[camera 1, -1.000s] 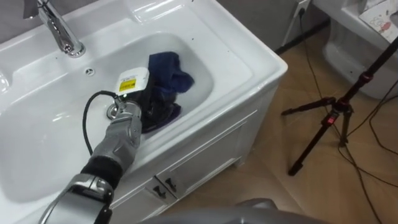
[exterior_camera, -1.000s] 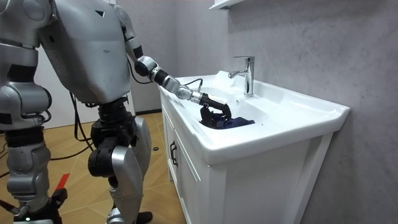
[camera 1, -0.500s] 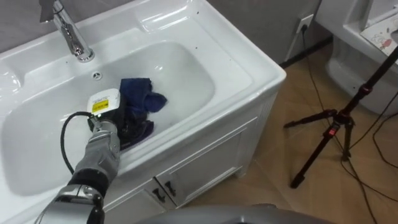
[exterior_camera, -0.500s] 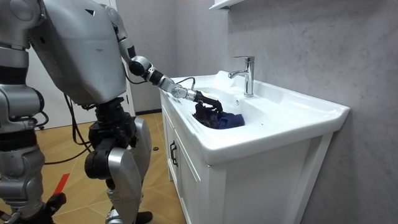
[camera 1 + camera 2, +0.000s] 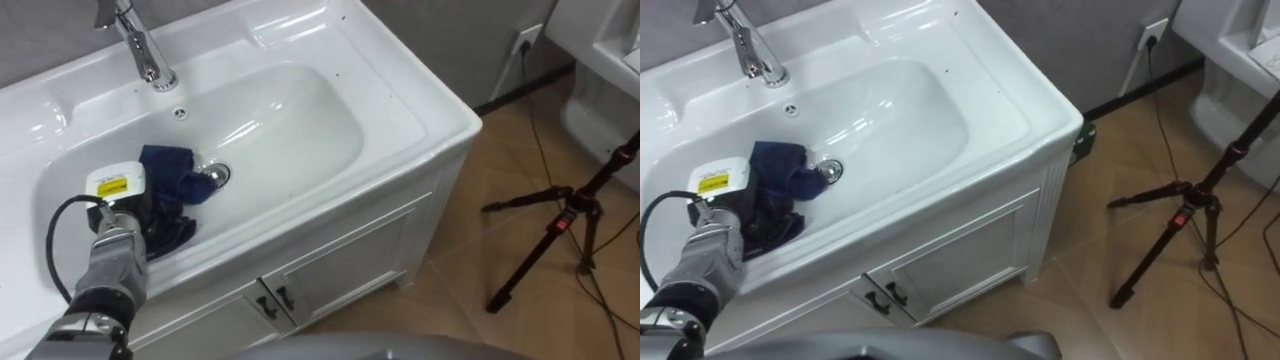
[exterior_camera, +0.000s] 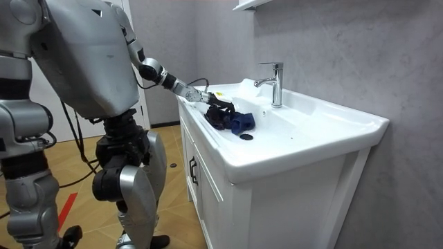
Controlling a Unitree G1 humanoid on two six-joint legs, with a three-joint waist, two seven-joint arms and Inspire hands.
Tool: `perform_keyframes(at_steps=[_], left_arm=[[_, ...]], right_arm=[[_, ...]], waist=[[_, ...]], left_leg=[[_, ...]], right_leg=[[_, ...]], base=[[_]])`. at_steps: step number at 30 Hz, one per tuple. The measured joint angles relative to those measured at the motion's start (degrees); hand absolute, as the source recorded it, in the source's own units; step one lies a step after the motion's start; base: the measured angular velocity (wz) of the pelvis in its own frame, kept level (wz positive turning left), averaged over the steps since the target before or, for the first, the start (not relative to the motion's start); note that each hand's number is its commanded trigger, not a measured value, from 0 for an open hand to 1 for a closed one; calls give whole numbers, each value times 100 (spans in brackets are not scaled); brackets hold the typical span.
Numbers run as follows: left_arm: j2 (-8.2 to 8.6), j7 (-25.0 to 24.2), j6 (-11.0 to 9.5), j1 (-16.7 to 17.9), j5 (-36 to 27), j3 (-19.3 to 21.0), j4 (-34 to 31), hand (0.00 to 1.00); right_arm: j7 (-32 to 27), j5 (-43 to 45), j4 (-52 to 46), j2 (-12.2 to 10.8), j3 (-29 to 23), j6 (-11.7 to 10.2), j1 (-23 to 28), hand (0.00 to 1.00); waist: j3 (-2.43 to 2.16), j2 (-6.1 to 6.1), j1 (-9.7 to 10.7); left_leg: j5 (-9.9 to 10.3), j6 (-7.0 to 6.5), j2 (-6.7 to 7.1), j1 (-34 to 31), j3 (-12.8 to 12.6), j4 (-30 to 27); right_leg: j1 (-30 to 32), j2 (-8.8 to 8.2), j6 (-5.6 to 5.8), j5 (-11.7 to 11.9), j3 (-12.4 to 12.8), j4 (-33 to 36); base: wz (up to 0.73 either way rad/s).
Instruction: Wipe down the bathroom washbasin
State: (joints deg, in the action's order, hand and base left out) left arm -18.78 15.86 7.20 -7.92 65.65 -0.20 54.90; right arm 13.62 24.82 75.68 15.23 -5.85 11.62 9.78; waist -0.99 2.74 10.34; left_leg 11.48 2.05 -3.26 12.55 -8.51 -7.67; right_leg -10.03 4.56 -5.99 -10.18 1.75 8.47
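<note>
White basin (image 5: 300, 110) is set in a cabinet against a grey wall. Blue cloth (image 5: 172, 168) is bunched at the bowl's left, beside the drain (image 5: 215, 175), clamped in the left robot hand (image 5: 128, 212), likely for dragging.

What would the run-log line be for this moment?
step: wipe basin | left hand: shut on blue cloth | cloth: inside basin, left of drain
</note>
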Motion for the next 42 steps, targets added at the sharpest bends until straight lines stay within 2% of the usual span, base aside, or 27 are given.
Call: perform_keyframes(at_steps=[3,5,7,11,17,22,26,29,34,35,37,38,39,42], left_arm=[[-8,-2,0,1,20,3,11,100],[-10,2,-1,-25,-13,13,10,100],[-8,12,-7,-45,-115,65,10,100],[-3,-3,-20,-121,-445,325,-12,100],[-11,20,-50,-147,-812,603,-96,100],[-20,17,-139,-191,-1020,686,-214,100],[-20,20,-197,-239,-1491,682,-332,100],[-21,20,-276,-286,-1671,683,-359,100],[-22,39,-446,-287,-1889,688,-504,100],[-22,39,-454,-286,-1892,688,-639,100],[-24,79,-445,-286,-1892,696,-883,100],[-24,140,-444,-286,-1891,713,-1037,100],[-25,176,-441,-285,-1887,751,-1158,100],[-24,268,-391,-282,-1892,808,-1439,100]], right_arm=[[-85,3,66,4,9,-24,-119,0],[-117,2,78,4,11,-18,-136,0],[-167,2,86,3,11,13,-163,0],[-267,-12,128,2,10,47,-243,0],[-425,-214,238,16,2,19,-428,0],[-476,-217,225,88,15,-60,-525,0],[-494,-215,233,88,121,-177,-525,0],[-554,-223,223,81,235,-287,-533,0],[-676,-195,228,63,421,-460,-536,0],[-682,-182,205,62,462,-465,-524,0],[-693,-147,192,62,462,-467,-523,0],[-702,-148,193,62,463,-469,-522,0],[-704,-150,197,64,462,-469,-515,0],[-738,-150,183,68,470,-475,-470,0]], waist=[[-2,14,-19],[-2,25,-139],[8,54,-173],[-3,84,-279],[-4,94,-291],[-3,76,-342],[-1,62,-424],[3,58,-516],[28,54,-587],[57,41,-595],[79,32,-597],[111,-3,-620],[120,-25,-645],[114,-35,-693]], left_leg=[[-1,2,-4,-4,22,-5],[-1,1,-4,-9,82,-12],[-1,2,-3,-18,100,-7],[-1,1,10,-79,265,-11],[-1,2,13,-145,469,-8],[-27,46,14,-300,626,-10],[-36,60,16,-397,715,-11],[-42,69,19,-437,734,-11],[-42,69,44,-508,796,-27],[-43,68,58,-525,881,-31],[-43,67,86,-613,935,-103],[-44,67,90,-629,948,-113],[-44,67,91,-644,958,-115],[-42,67,101,-691,964,-153]], right_leg=[[-4,1,-9,-4,-27,-26],[-2,7,-17,0,-34,-29],[-9,6,-18,1,-34,-47],[11,4,-22,3,-61,-71],[28,5,-54,-14,-224,-83],[147,1,-65,-18,-387,-79],[213,-8,-74,-19,-513,-83],[254,-11,-75,-18,-516,-79],[297,-36,-71,-20,-569,-82],[299,-46,-66,-23,-592,-83],[320,-71,-58,-28,-663,-86],[321,-76,-57,-29,-690,-85],[323,-78,-57,-29,-714,-90],[337,-90,-55,-28,-751,-93]], base=[[1],[-2],[2],[4],[10],[13],[11],[4],[7],[22],[22],[16],[12],[7]])
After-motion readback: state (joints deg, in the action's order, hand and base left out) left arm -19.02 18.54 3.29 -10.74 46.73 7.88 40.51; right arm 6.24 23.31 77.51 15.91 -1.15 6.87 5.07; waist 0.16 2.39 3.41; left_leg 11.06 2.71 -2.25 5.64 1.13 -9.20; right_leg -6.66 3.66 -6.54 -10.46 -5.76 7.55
